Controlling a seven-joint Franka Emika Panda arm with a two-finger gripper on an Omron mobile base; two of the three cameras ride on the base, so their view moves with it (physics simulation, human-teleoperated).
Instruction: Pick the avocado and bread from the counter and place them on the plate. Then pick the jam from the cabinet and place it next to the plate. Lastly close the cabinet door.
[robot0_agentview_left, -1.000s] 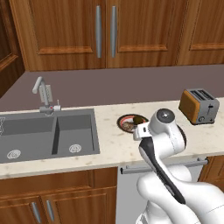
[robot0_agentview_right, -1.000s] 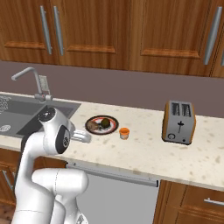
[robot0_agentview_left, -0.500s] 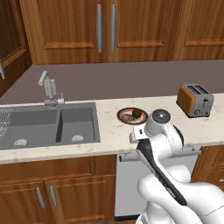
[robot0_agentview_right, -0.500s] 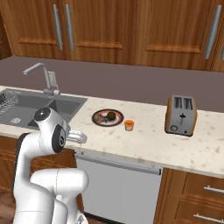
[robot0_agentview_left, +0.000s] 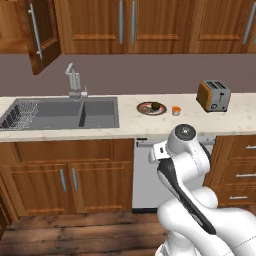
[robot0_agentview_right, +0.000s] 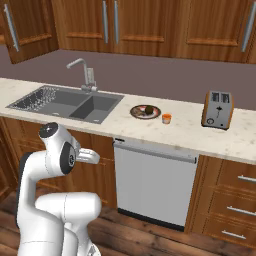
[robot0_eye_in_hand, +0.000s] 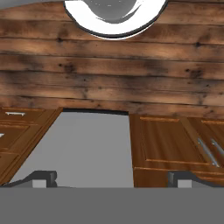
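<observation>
Left base view: plate (robot0_agentview_left: 149, 108) on the worktop (robot0_agentview_left: 235, 117) right of the sink (robot0_agentview_left: 65, 113), dark avocado (robot0_agentview_left: 156, 106) on it, small orange jam (robot0_agentview_left: 176, 110) just beside. Cabinet door (robot0_agentview_left: 42, 30) hangs open at upper left — judged the step left.

Right base view: same plate (robot0_agentview_right: 145, 112), brown bread (robot0_agentview_right: 140, 112) on it, toaster (robot0_agentview_right: 218, 109) well apart. Arm is folded low.

Hand view: gripper (robot0_eye_in_hand: 112, 179) released, nothing held, pointing at the lower cabinet fronts. Advice: raise the arm first, push the door's outer face flat — not the handle.
</observation>
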